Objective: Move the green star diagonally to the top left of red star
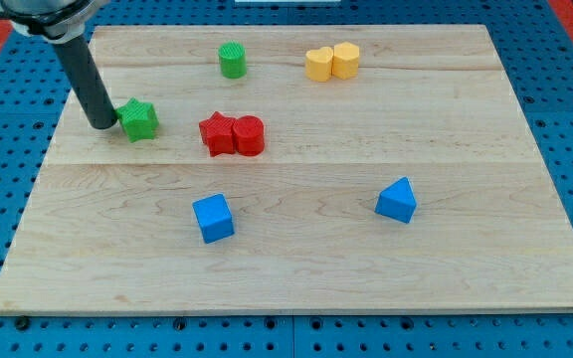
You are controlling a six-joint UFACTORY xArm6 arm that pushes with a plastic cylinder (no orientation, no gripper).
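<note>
The rod's tip (101, 125) is seen touching the view's left side of the green star (139, 119); no gripper is fitted, so nothing is grasped. The green star is located left of the red star (216, 133), slightly higher. A red cylinder (250, 135) is pressed against the red star's right.

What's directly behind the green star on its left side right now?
My tip sits against the green star on the view's left. The rod hides the strip of wooden board behind it; nothing else is there.
</note>
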